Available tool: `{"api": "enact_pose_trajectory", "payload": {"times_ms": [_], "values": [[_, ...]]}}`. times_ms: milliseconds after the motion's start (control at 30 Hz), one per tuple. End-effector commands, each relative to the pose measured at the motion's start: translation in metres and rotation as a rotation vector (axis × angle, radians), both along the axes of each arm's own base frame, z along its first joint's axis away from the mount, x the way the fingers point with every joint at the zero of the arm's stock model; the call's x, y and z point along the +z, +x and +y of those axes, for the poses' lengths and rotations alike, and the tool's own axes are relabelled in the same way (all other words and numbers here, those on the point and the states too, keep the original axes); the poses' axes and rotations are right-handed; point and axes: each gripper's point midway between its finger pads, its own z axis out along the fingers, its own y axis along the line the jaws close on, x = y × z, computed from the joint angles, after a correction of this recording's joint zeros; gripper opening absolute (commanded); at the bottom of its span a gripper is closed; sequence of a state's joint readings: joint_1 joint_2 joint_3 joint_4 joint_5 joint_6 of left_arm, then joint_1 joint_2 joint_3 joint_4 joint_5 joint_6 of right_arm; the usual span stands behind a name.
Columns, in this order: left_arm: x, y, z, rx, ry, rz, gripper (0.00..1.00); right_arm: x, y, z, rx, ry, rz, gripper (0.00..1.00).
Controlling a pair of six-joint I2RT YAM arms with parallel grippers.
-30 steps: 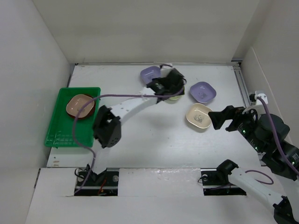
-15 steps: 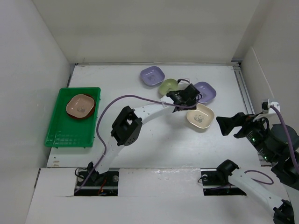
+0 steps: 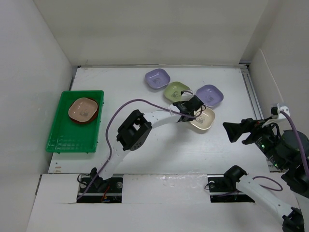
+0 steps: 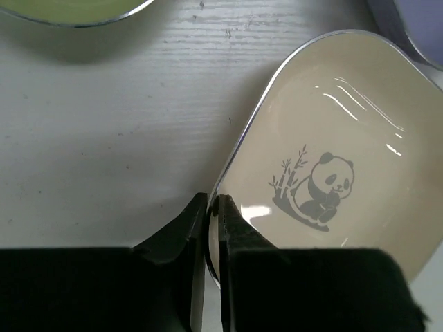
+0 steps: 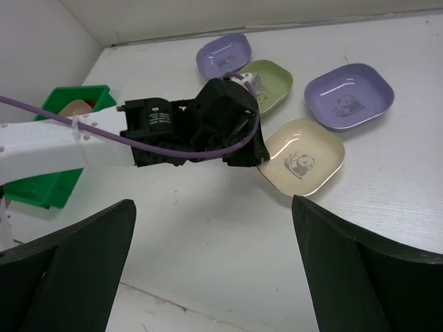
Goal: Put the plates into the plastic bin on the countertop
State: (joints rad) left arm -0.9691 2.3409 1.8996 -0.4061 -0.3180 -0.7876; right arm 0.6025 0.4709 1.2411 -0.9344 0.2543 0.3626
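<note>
rim grip on the cream dish (image 4: 346, 138)
left tool (image 4: 212, 205) has come off the olive dish (image 3: 175, 90) and now pinches this one's edge, mid-tabletop (image 3: 159, 159); right tool (image 5: 213, 204) gapes wide; bin (image 3: 65, 135) far left.

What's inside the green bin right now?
A brownish-pink dish sits at the far end of the green bin, on a red-brown plate whose edge shows beneath it. Anything else under the dish is hidden. The bin's near half is bare.

Cream dish (image 4: 339, 117) bears a grey panda-and-bamboo print; plastic bin (image 3: 65, 137) is bright green.
</note>
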Motion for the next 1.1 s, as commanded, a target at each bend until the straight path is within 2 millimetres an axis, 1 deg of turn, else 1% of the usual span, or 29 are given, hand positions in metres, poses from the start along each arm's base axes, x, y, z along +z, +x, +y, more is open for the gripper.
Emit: {"api": "enact_pose_trajectory", "payload": {"times_ms": [0, 33, 100, 133, 233, 267, 300, 333, 367, 400, 433, 467, 500, 533, 567, 600, 633, 667, 733, 767, 800, 833, 867, 900, 933, 967, 1000, 1033, 1067], "values": [[-0.002, -0.019, 0.030, 0.037, 0.069, 0.042, 0.00, 0.016, 0.000, 0.002, 0.009, 0.030, -0.047, 1.00], [0.016, -0.021, 0.035, 0.042, 0.052, 0.021, 0.00, 0.016, 0.000, 0.002, 0.009, 0.030, -0.047, 1.00], [0.029, -0.031, 0.046, 0.050, 0.055, 0.004, 0.00, 0.019, 0.001, 0.002, 0.009, 0.035, -0.055, 1.00], [0.044, -0.040, 0.064, 0.055, 0.059, -0.002, 0.00, 0.019, 0.001, 0.002, 0.009, 0.035, -0.055, 1.00], [0.072, -0.049, 0.098, 0.090, 0.088, -0.053, 0.00, 0.019, 0.003, 0.006, 0.019, 0.036, -0.054, 1.00], [0.091, -0.054, 0.119, 0.122, 0.084, -0.070, 0.00, 0.018, 0.005, 0.007, 0.020, 0.022, -0.048, 1.00], [0.100, -0.045, 0.140, 0.167, 0.082, -0.080, 0.00, 0.018, 0.005, 0.007, 0.020, 0.022, -0.048, 1.00], [0.114, -0.037, 0.176, 0.230, 0.081, -0.098, 0.00, 0.016, 0.006, 0.010, 0.033, 0.023, -0.047, 1.00], [0.120, -0.042, 0.182, 0.232, 0.069, -0.105, 0.00, 0.020, 0.007, 0.011, 0.033, 0.031, -0.059, 1.00], [0.125, -0.025, 0.216, 0.306, 0.077, -0.112, 0.00, 0.016, 0.007, 0.014, 0.046, 0.027, -0.050, 1.00], [0.130, -0.020, 0.239, 0.350, 0.081, -0.114, 0.00, 0.019, 0.007, 0.016, 0.056, 0.036, -0.061, 1.00], [0.134, -0.016, 0.260, 0.384, 0.079, -0.116, 0.00, 0.014, 0.010, 0.018, 0.056, 0.032, -0.055, 1.00], [0.145, -0.017, 0.284, 0.419, 0.073, -0.138, 0.00, 0.012, 0.011, 0.021, 0.068, 0.032, -0.053, 1.00], [0.150, -0.006, 0.322, 0.490, 0.087, -0.143, 0.00, 0.009, 0.012, 0.022, 0.068, 0.028, -0.045, 1.00], [0.162, -0.004, 0.341, 0.518, 0.065, -0.169, 0.00, 0.005, 0.013, 0.028, 0.093, 0.028, -0.039, 1.00], [0.168, -0.001, 0.360, 0.543, 0.065, -0.175, 0.00, 0.008, 0.013, 0.029, 0.102, 0.035, -0.049, 1.00], [0.168, 0.003, 0.400, 0.636, 0.065, -0.165, 0.00, 0.002, 0.014, 0.030, 0.103, 0.018, -0.040, 1.00], [0.171, 0.004, 0.419, 0.669, 0.060, -0.163, 0.00, 0.005, 0.013, 0.035, 0.130, 0.027, -0.049, 1.00], [0.176, 0.001, 0.455, 0.765, 0.028, -0.157, 0.00, -0.001, 0.015, 0.041, 0.152, 0.026, -0.042, 1.00], [0.175, -0.003, 0.488, 0.867, 0.022, -0.146, 0.00, -0.001, 0.015, 0.041, 0.152, 0.026, -0.042, 1.00], [0.177, -0.006, 0.499, 0.942, -0.009, -0.149, 0.00, -0.004, 0.015, 0.045, 0.169, 0.027, -0.038, 1.00], [0.177, -0.011, 0.509, 0.994, -0.026, -0.148, 0.00, -0.007, 0.014, 0.044, 0.169, 0.026, -0.037, 1.00], [0.173, -0.017, 0.527, 1.087, -0.018, -0.154, 0.00, -0.004, 0.014, 0.045, 0.179, 0.024, -0.049, 1.00], [0.176, -0.020, 0.533, 1.150, -0.038, -0.177, 0.00, -0.004, 0.014, 0.045, 0.179, 0.024, -0.049, 1.00], [0.171, -0.022, 0.535, 1.211, -0.085, -0.182, 0.00, -0.004, 0.014, 0.045, 0.179, 0.024, -0.049, 1.00], [0.175, -0.016, 0.537, 1.238, -0.120, -0.228, 0.00, -0.004, 0.013, 0.047, 0.188, 0.025, -0.049, 1.00], [0.176, -0.016, 0.542, 1.283, -0.134, -0.241, 0.00, -0.004, 0.013, 0.047, 0.188, 0.025, -0.049, 1.00], [0.174, -0.017, 0.544, 1.320, -0.146, -0.245, 0.00, -0.005, 0.009, 0.047, 0.200, 0.026, -0.047, 1.00], [0.164, -0.014, 0.546, 1.355, -0.146, -0.224, 0.00, -0.002, 0.008, 0.046, 0.200, 0.030, -0.055, 1.00]]}}
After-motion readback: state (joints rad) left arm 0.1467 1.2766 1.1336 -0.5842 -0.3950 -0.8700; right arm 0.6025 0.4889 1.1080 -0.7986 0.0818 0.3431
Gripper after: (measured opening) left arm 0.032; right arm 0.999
